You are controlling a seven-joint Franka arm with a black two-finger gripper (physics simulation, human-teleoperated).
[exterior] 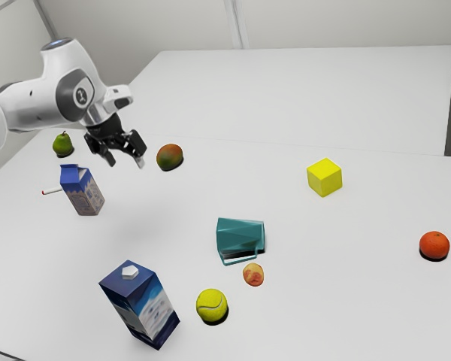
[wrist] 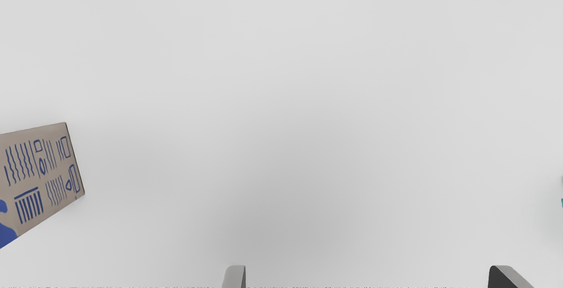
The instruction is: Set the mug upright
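Two likely mishaps around the mug, on its side on the table: knocking the peach just beside it by descending carelessly, or rolling the mug by closing off-centre; jaws wide open, empty, touching nothing, raised well apart from it.

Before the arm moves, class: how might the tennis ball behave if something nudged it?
The tennis ball would probably roll readily, being round with no flat side. Nothing appears to be touching it, so little would likely stop it early. Its surface looks fuzzy, so it probably wouldn't be slippery to grip.
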